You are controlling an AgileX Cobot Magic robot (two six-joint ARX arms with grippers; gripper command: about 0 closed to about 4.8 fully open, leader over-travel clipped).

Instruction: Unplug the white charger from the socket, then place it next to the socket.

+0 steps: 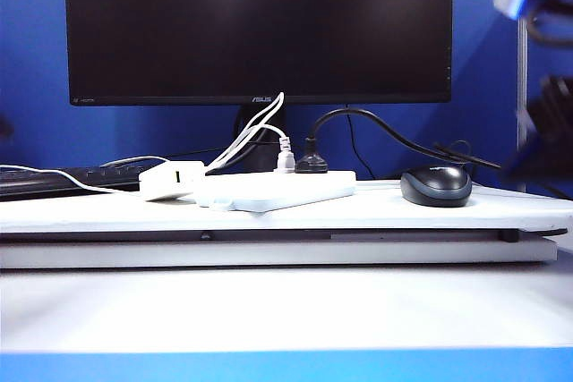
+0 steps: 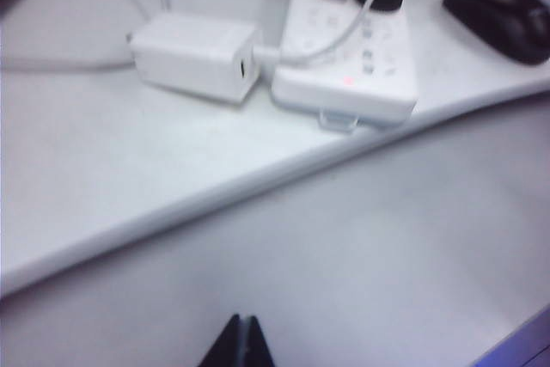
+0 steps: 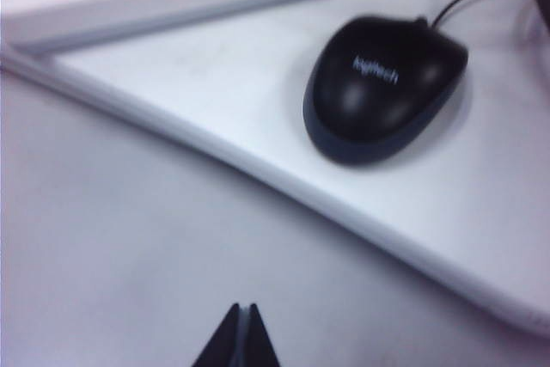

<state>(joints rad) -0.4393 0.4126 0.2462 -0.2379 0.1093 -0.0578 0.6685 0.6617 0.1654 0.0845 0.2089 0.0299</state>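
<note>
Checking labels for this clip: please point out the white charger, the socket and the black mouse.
white charger (image 2: 193, 59), left wrist view, on its top face.
socket (image 1: 277, 188), exterior view, on its flat top.
black mouse (image 3: 382, 83), right wrist view, on its back by the logo.

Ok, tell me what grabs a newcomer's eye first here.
The big dark monitor fills the back. Before it, the white charger lies unplugged, against the socket end, on the white board. A black mouse sits right of the strip; both tools, left and right, are shut, off it.
</note>
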